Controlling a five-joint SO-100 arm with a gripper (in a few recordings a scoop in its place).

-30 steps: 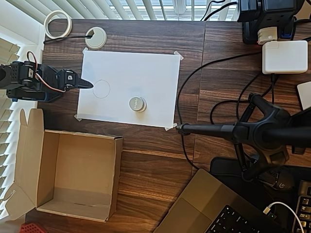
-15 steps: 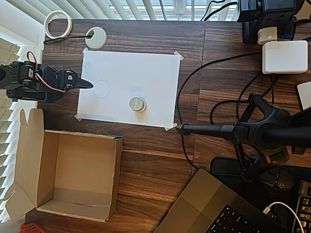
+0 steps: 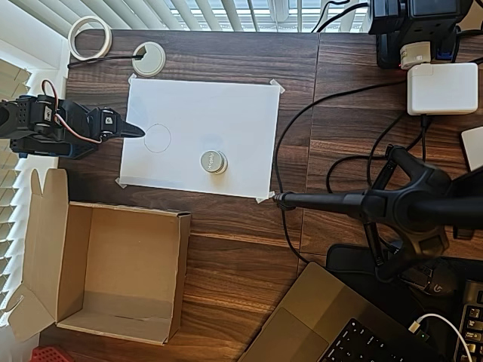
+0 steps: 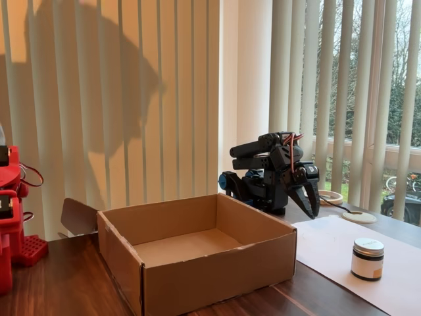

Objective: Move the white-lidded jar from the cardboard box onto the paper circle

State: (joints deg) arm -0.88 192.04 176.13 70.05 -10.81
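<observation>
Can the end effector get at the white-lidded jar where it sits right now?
Probably yes. The white-lidded jar stands alone on the white sheet, outside the cardboard box, with nothing between it and the end effector at the sheet's edge.

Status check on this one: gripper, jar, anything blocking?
Gripper shut, empty, at the sheet's left edge. Jar on the paper, outside the small circle. Box empty. Nothing blocking.
</observation>
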